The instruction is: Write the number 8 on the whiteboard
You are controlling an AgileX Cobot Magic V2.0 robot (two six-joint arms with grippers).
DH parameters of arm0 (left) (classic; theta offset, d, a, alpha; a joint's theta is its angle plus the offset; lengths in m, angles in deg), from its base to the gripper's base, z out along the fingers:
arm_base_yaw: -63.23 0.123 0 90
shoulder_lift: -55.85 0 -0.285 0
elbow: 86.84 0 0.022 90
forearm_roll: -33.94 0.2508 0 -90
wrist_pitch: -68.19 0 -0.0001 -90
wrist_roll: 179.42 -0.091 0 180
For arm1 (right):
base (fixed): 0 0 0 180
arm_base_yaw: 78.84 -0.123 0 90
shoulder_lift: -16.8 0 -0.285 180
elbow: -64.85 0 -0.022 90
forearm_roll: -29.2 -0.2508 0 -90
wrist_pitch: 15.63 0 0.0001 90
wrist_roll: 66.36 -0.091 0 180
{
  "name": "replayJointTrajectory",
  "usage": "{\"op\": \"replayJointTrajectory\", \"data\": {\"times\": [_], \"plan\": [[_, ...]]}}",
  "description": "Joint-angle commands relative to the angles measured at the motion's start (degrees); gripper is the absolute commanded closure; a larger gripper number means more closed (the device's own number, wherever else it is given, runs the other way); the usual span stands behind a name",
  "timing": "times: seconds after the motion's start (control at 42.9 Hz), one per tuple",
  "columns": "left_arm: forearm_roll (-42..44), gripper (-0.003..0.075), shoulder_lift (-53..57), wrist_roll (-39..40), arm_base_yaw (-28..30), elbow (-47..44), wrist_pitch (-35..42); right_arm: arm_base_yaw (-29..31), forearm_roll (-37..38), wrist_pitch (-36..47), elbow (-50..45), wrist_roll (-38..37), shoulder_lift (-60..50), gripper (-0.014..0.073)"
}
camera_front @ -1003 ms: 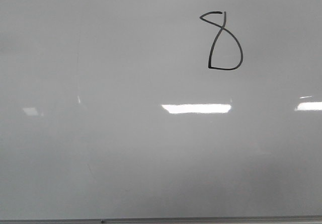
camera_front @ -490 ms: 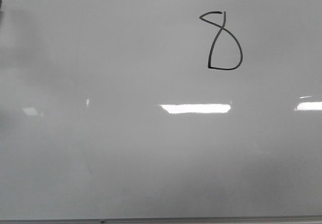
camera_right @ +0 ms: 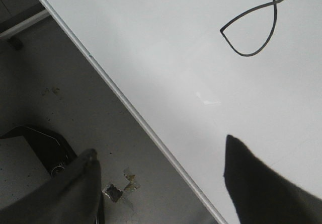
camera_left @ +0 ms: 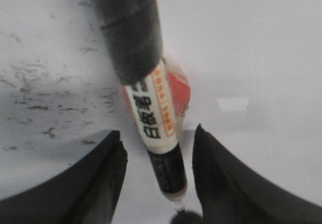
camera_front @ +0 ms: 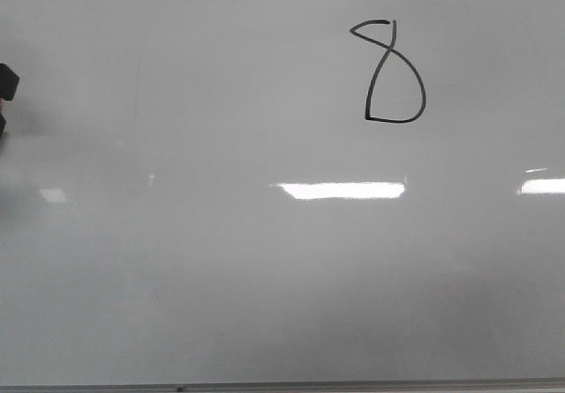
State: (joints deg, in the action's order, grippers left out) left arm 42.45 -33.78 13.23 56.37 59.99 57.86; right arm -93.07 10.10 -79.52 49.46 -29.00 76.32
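The number 8 (camera_front: 393, 71) is drawn in black on the upper right of the whiteboard (camera_front: 221, 269). Part of it also shows in the right wrist view (camera_right: 251, 30). A black piece of my left gripper (camera_front: 5, 88) pokes in at the board's left edge. In the left wrist view my left gripper (camera_left: 157, 132) is open. Its fingers stand on either side of a white marker (camera_left: 151, 113) with a dark cap, with a gap on each side. My right gripper (camera_right: 160, 146) is open and empty over the board's metal edge (camera_right: 126, 103).
An orange-red thing (camera_left: 178, 85) sits behind the marker. The surface on one side of the marker carries black smudges (camera_left: 40, 103). Beyond the board's edge lie grey floor, a tape scrap (camera_right: 121, 189) and a dark object (camera_right: 40, 143).
My left gripper has come into the front view at the left edge. The 8 is unchanged.
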Motion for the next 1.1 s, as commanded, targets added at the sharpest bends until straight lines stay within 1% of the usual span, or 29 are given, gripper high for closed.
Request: {"op": "replayJointTrajectory", "data": {"times": [0.0,0.117,0.21,0.303,0.42,0.49,0.607,0.653,0.84,0.957,1.073], "plan": [[-0.3,0.0343,1.6,0.5,0.2,1.8,3.6,0.4,-1.0,3.7,1.3,0.1,-0.3,0.0057],[-0.1,0.0344,3.3,0.3,0.2,2.4,0.4,0.4,-1.0,3.7,1.3,-0.7,-0.6,0.0057],[0.1,0.0344,5.9,0.1,0.1,3.8,-3.2,0.4,-0.7,3.8,1.3,-4.6,-1.8,0.0057],[0.4,0.0346,9.6,0.0,0.1,5.1,-6.8,0.4,1.7,3.8,1.3,-12.3,-3.0,0.0057],[0.8,0.0346,15.4,-1.5,-0.7,5.5,-9.3,0.4,9.2,3.8,1.3,-24.3,-5.1,0.0057],[0.8,0.0346,19.4,-3.0,-2.7,5.5,-11.2,0.4,13.7,3.7,1.3,-30.8,-6.6,0.0057],[0.8,0.0347,26.1,-4.7,-7.6,5.5,-15.3,0.4,18.0,3.3,0.9,-38.0,-9.3,0.0057],[0.8,0.0347,28.7,-5.5,-10.1,5.5,-17.1,0.4,18.2,3.3,0.2,-39.0,-10.6,0.0057],[0.8,0.0347,36.8,-5.9,-19.2,5.5,-26.0,0.4,18.2,3.2,-5.4,-39.0,-16.3,0.0057],[0.8,0.0349,40.5,-5.9,-22.7,5.5,-31.0,0.4,18.2,3.7,-9.5,-39.1,-19.3,0.0057],[0.8,0.0356,41.9,-5.9,-24.2,5.5,-32.6,0.4,18.3,4.7,-12.3,-39.1,-20.6,0.0057]]}}
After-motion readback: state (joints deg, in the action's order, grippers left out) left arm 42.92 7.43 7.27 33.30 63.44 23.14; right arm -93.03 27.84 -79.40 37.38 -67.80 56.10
